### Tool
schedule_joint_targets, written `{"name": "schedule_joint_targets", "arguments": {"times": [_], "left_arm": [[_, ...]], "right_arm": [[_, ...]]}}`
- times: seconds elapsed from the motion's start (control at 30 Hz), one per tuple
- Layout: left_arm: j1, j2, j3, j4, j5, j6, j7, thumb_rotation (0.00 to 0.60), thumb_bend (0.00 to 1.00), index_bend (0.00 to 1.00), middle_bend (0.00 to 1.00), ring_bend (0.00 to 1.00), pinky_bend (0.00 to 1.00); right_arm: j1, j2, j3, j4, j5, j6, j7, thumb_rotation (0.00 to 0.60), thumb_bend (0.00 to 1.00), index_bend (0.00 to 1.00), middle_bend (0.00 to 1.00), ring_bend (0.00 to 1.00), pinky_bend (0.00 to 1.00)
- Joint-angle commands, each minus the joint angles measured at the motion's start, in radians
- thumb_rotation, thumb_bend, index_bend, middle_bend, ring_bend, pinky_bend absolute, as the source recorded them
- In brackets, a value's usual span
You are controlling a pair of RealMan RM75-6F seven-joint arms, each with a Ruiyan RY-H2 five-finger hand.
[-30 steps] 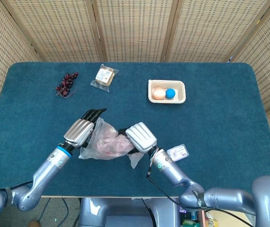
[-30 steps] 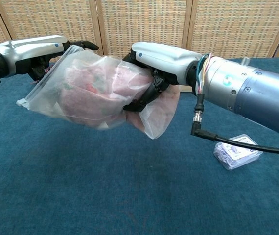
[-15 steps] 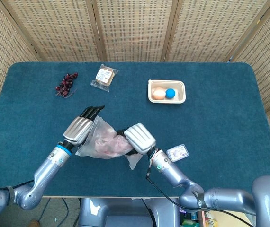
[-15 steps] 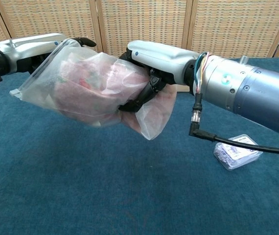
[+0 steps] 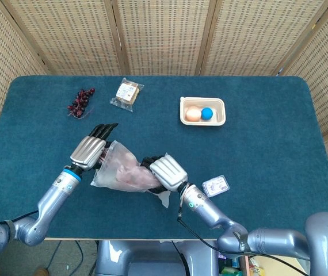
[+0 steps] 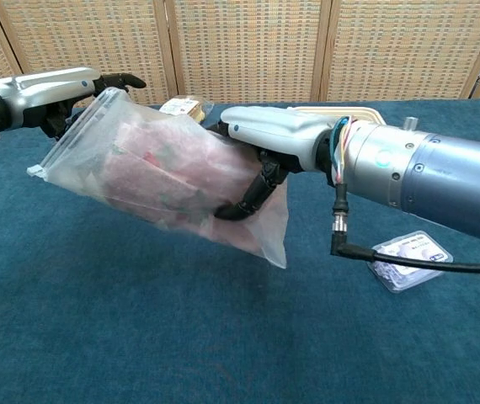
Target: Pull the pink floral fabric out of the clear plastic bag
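From the head view, the left hand (image 5: pixel 88 153) gripped the open end of the clear bag (image 5: pixel 113 172), and the right hand (image 5: pixel 167 172) was letting go of the bag's other end, its dark fingers opening around the plastic. The pink fabric (image 5: pixel 134 175) sat inside the bag between the two hands. Beyond the left hand lay a cluster of dark grapes (image 5: pixel 80 103) and a wrapped snack (image 5: pixel 128 93) on the blue desk (image 5: pixel 267 144); beyond the right hand stood a tray (image 5: pixel 202 111) with an egg (image 5: pixel 193 114) and a blue ball (image 5: pixel 207 113), and just to the right of that hand's wrist lay a small packet (image 5: pixel 216 186). From the chest view, the left hand (image 6: pixel 42 91) pinched the bag's (image 6: pixel 261 227) zip edge, holding it off the desk (image 6: pixel 139 328), while the right hand (image 6: pixel 265 139) loosened its hold on the bag with opening fingers (image 6: pixel 248 200). The packet (image 6: pixel 408 259) lay below the right forearm.
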Motion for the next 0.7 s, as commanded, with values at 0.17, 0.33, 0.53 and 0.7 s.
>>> {"name": "schedule_joint_targets", "arguments": {"times": [0.17,0.33,0.53,0.7], "left_arm": [[-0.031,-0.074,0.003,0.132,-0.021,-0.050,-0.028,0.600,0.41,0.68,0.00,0.00,0.00],[-0.043,-0.082,-0.006,0.134,-0.037,-0.047,-0.003,0.600,0.41,0.68,0.00,0.00,0.00],[-0.056,-0.080,-0.014,0.104,-0.054,-0.038,0.035,0.600,0.41,0.68,0.00,0.00,0.00],[-0.064,-0.077,-0.021,0.086,-0.080,-0.035,0.059,0.600,0.41,0.68,0.00,0.00,0.00]], "right_arm": [[-0.023,0.103,-0.056,-0.061,0.033,0.045,-0.150,0.600,0.00,0.00,0.00,0.00,0.00],[-0.074,0.153,-0.155,-0.015,-0.212,0.145,-0.152,0.600,0.00,0.02,0.21,0.22,0.11],[-0.098,0.176,-0.289,0.144,-0.554,0.257,-0.040,0.600,0.00,0.13,0.49,0.48,0.52],[-0.068,0.170,-0.363,0.259,-0.770,0.307,0.024,0.600,0.00,0.18,0.58,0.57,0.70]]}}
